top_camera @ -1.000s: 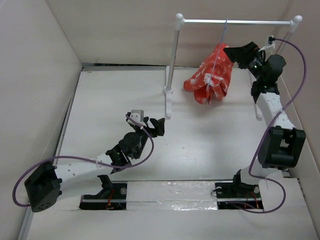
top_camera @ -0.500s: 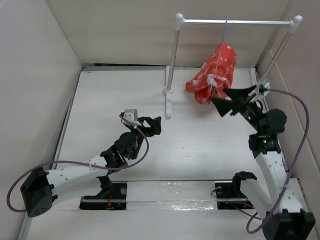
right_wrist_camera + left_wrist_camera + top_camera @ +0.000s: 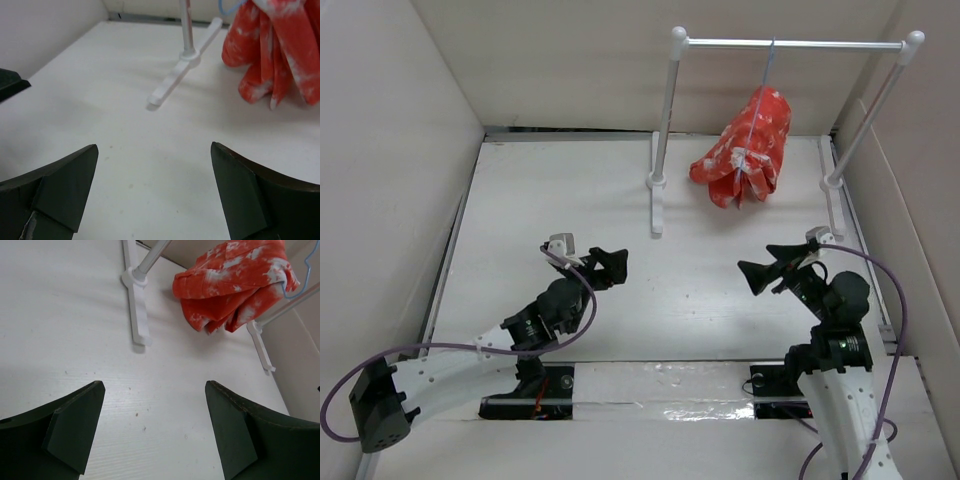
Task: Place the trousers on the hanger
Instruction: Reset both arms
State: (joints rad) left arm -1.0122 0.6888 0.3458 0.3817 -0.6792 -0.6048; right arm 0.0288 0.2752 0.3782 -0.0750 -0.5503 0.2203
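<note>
Top view: the trousers (image 3: 745,148) hang draped over the hanger (image 3: 767,70), its hook on the rail stand (image 3: 790,43) at the far side of the bench (image 3: 720,290). Their long axis runs down from the rail, folded ends pointing at the bench. My left end effector (image 3: 608,266) and right end effector (image 3: 772,265) sit raised and near, arms bent, well apart from the cloth. Left wrist view: jaws spread wide, empty, trousers (image 3: 230,285) ahead to the right. Right wrist view: jaws wide, empty, trousers (image 3: 280,45) upper right.
</note>
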